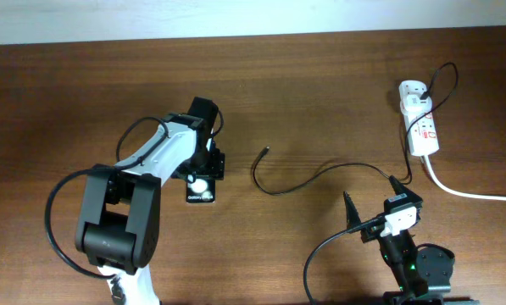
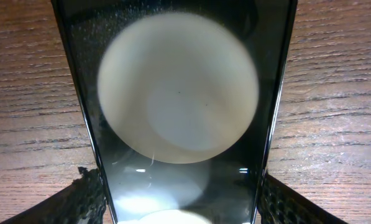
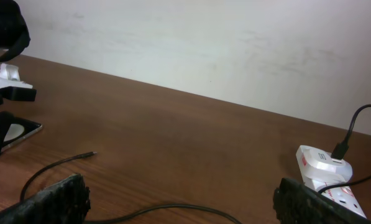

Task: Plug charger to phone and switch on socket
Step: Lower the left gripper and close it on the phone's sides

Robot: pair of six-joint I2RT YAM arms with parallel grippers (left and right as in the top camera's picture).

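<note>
The phone (image 1: 201,190) lies face up on the table left of centre, with a white round spot and "Galaxy" lettering showing. My left gripper (image 1: 204,166) sits over its far end. In the left wrist view the phone (image 2: 179,93) fills the gap and both fingers (image 2: 179,193) press its long edges. The charger cable (image 1: 320,174) snakes across the middle, its connector tip (image 1: 267,150) free on the wood, right of the phone. Its other end runs to the socket (image 1: 419,119) at the back right. My right gripper (image 1: 375,202) is open and empty, over the cable (image 3: 173,208).
The socket's thick white cord (image 1: 473,193) runs off the right edge. The right wrist view shows the socket (image 3: 325,168), the cable tip (image 3: 91,154), the phone (image 3: 17,132) and a pale wall behind the table's far edge.
</note>
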